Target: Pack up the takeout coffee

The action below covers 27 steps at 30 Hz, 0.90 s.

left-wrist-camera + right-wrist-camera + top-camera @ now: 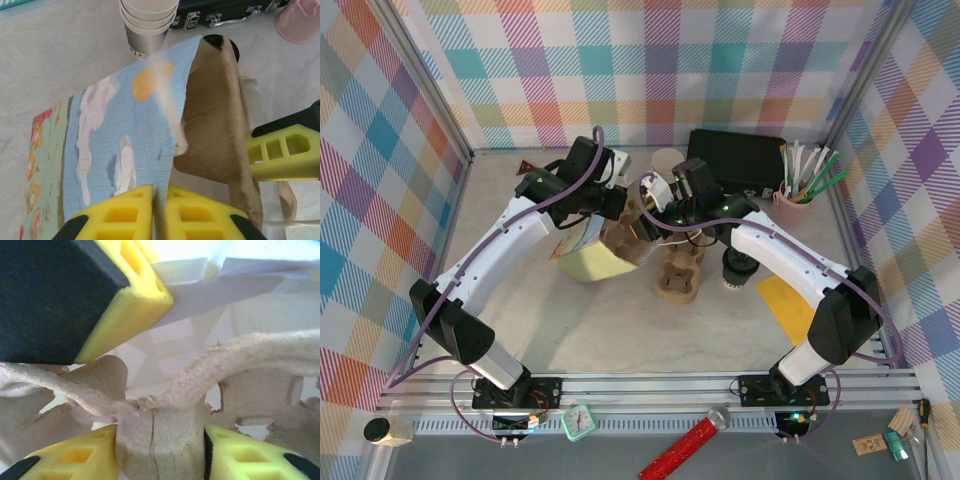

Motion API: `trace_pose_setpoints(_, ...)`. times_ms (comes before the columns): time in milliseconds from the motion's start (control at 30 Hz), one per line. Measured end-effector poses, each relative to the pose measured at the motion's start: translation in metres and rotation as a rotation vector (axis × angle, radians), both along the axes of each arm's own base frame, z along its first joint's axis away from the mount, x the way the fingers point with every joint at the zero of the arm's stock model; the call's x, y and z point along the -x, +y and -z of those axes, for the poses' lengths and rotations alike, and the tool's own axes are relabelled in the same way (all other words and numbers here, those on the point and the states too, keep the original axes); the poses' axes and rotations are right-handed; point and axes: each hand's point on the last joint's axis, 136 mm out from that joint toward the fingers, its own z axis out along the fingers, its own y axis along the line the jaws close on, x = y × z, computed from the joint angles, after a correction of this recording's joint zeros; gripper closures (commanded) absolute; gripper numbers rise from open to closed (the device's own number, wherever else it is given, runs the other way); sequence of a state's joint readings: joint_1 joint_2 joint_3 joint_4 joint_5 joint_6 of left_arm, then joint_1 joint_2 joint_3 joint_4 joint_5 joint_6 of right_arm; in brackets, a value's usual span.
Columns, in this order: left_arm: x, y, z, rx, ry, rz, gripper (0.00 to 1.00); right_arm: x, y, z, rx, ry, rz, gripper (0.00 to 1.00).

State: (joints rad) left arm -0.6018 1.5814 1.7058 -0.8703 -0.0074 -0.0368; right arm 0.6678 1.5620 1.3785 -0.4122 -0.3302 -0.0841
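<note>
The takeout coffee point(737, 268), a dark cup with a black lid, stands on the table under my right forearm. My left gripper point(610, 206) point(159, 200) is shut on the top edge of a paper bag point(592, 255) point(125, 135), blue with clouds on one side. My right gripper point(656, 214) point(160, 450) is shut on the centre post of a brown cardboard cup carrier point(165, 430) point(215, 115), which it holds at the bag's mouth. A yellow fingertip point(282, 157) of the right gripper shows beside the carrier.
More brown cardboard carrier point(677, 278) lies on the table right of the bag. A stack of lidless paper cups point(667, 162) point(147, 25), a black case point(738, 160) and a pink holder of utensils point(792, 205) stand at the back. A yellow sheet point(788, 305) lies at right.
</note>
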Motion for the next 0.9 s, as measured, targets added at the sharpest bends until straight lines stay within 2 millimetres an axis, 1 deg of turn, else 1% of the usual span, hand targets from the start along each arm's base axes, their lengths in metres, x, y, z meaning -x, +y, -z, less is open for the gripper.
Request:
trace_pose_setpoints(167,-0.002,-0.002,-0.003,0.013,-0.013,-0.002,0.67,0.000,0.003,0.009,0.006,0.024,-0.010,0.56)
trace_pose_setpoints(267,-0.002,-0.002,-0.005,0.018,-0.017,-0.006,0.73,0.000,0.005,0.016,0.012,0.039,-0.015,0.56)
trace_pose_setpoints(333,-0.003,-0.002,-0.008,0.028,-0.026,-0.009,0.86,-0.001,0.006,0.019,0.015,0.045,-0.017,0.56)
trace_pose_setpoints(367,-0.004,-0.003,-0.009,0.033,-0.028,-0.012,0.88,-0.001,0.006,0.020,0.015,0.047,-0.017,0.56)
trace_pose_setpoints(533,-0.003,-0.002,-0.010,0.036,-0.030,-0.015,0.85,-0.003,0.010,0.026,0.018,0.063,-0.014,0.56)
trace_pose_setpoints(567,-0.003,-0.002,-0.010,0.036,-0.031,-0.017,0.87,-0.002,0.010,0.027,0.018,0.067,-0.013,0.56)
trace_pose_setpoints(600,-0.003,-0.002,-0.011,0.036,-0.032,-0.017,0.91,-0.002,0.010,0.027,0.018,0.067,-0.014,0.57)
trace_pose_setpoints(667,-0.003,-0.001,-0.012,0.041,-0.035,-0.019,0.95,-0.002,0.011,0.027,0.015,0.067,-0.013,0.57)
trace_pose_setpoints(700,-0.002,-0.001,-0.014,0.043,-0.038,-0.019,1.00,-0.002,0.011,0.027,0.014,0.067,-0.013,0.57)
trace_pose_setpoints(900,-0.001,-0.001,-0.017,0.053,-0.042,-0.019,1.00,-0.001,0.015,0.025,0.003,0.060,-0.017,0.57)
